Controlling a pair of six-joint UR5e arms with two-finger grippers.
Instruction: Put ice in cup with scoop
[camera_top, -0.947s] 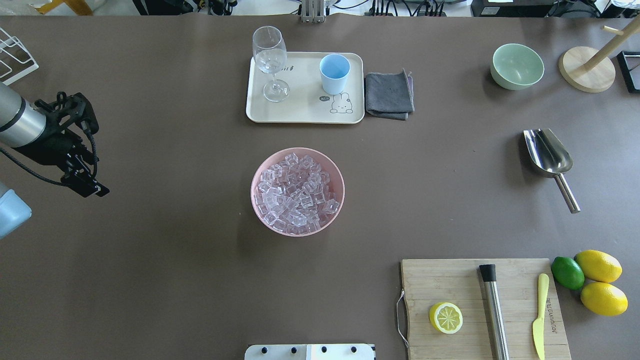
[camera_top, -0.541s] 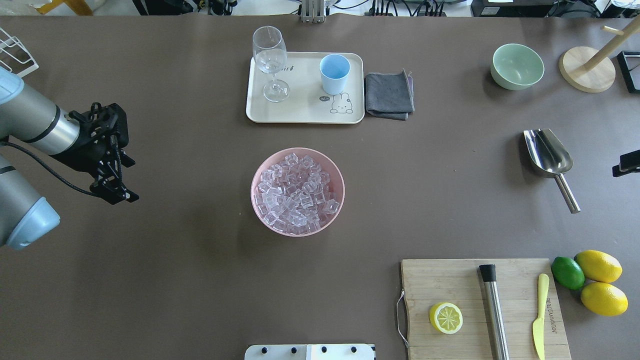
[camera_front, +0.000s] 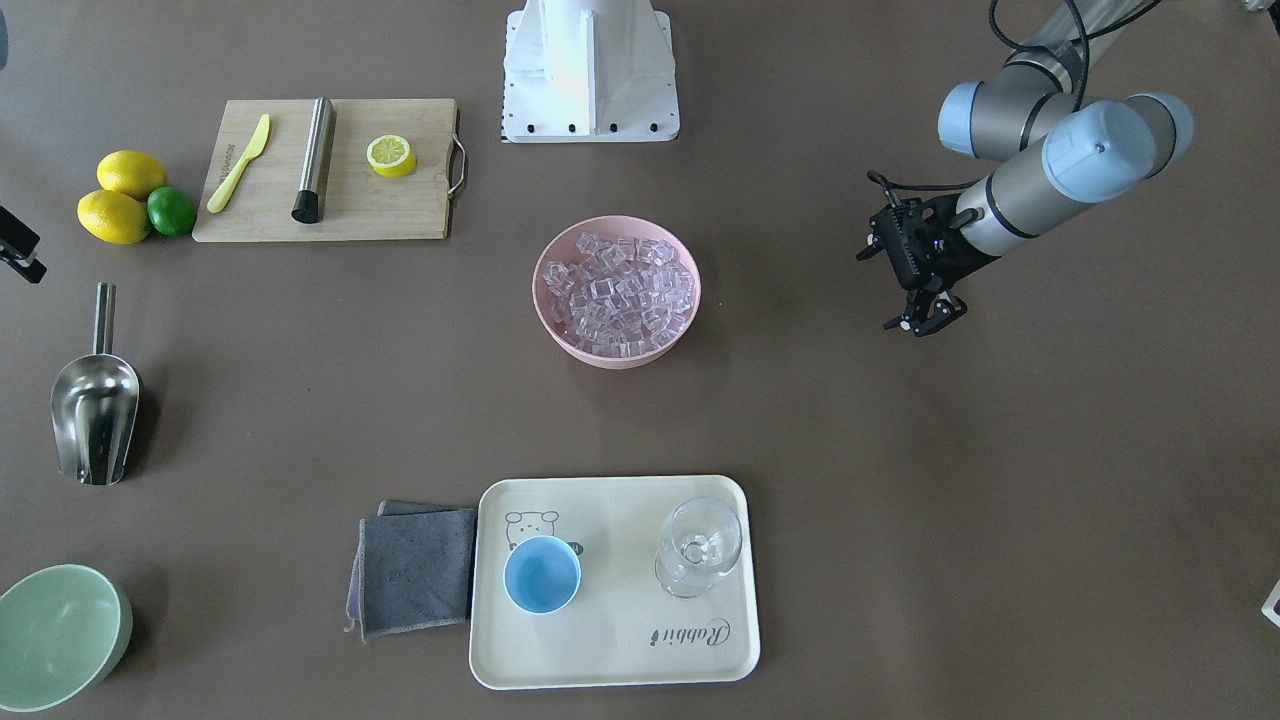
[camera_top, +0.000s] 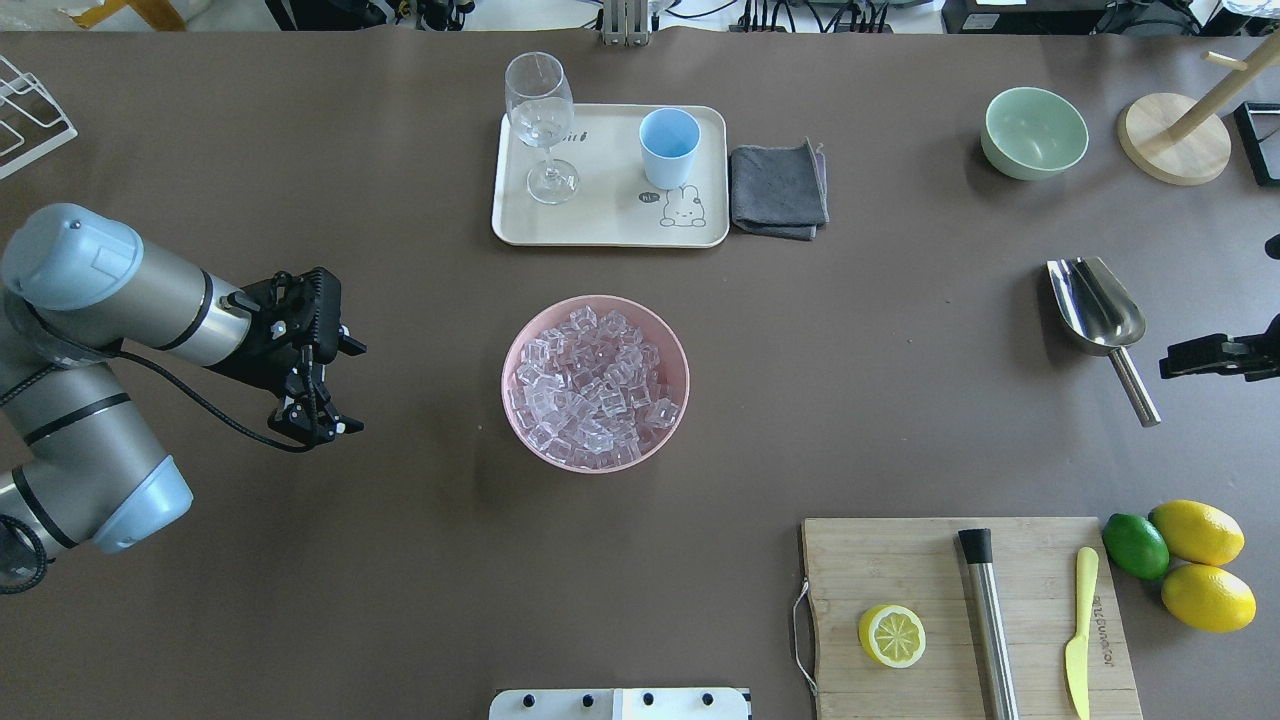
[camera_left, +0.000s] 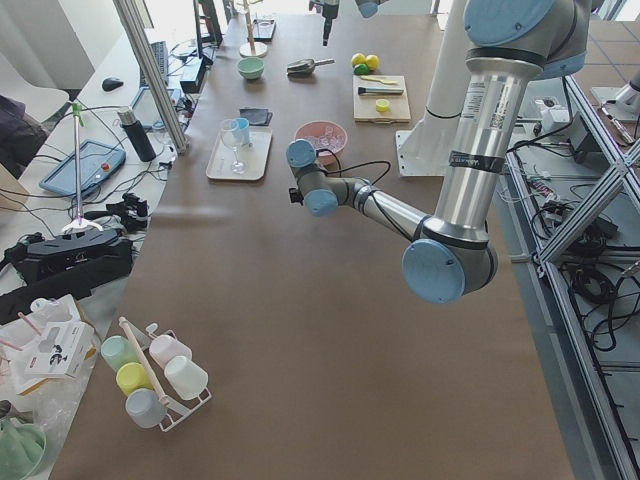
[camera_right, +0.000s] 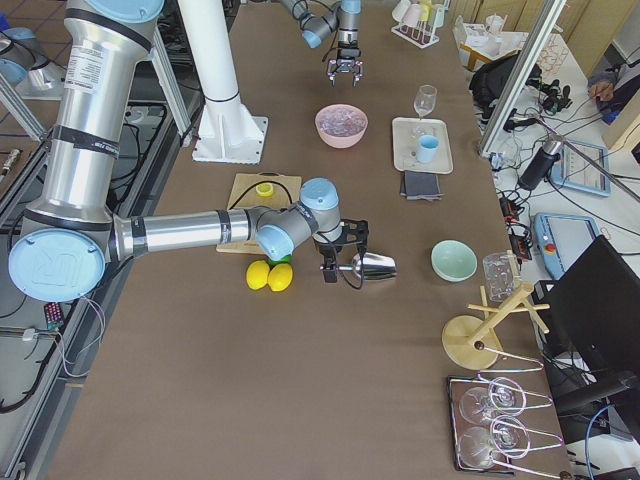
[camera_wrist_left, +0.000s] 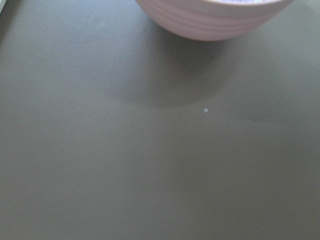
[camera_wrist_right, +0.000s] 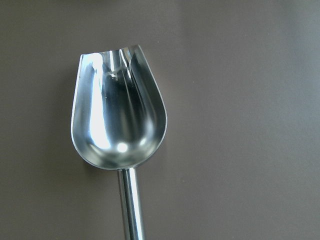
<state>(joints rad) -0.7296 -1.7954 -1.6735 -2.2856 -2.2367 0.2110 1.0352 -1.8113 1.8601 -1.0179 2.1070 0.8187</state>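
Space shows between the fingers of the left gripper (camera_top: 318, 425), which grips nothing and hangs well left of the pink bowl (camera_top: 512, 345) where the ice (camera_top: 595, 385) is heaped. Beyond the bowl, on the far tray (camera_top: 600, 228), the cup (camera_top: 668, 148) stands empty. To the right the scoop (camera_top: 1100, 305) lies flat, trough far and handle near. The right gripper (camera_top: 1200, 358) is just beside the handle, its fingers apparently parted and bare. Taking the scoop seems the step in hand: close squarely across the bar, near its middle, so the trough cannot roll. The overhead view cuts this gripper at its edge. The right-end view shows it whole, and the right wrist view shows the trough empty.
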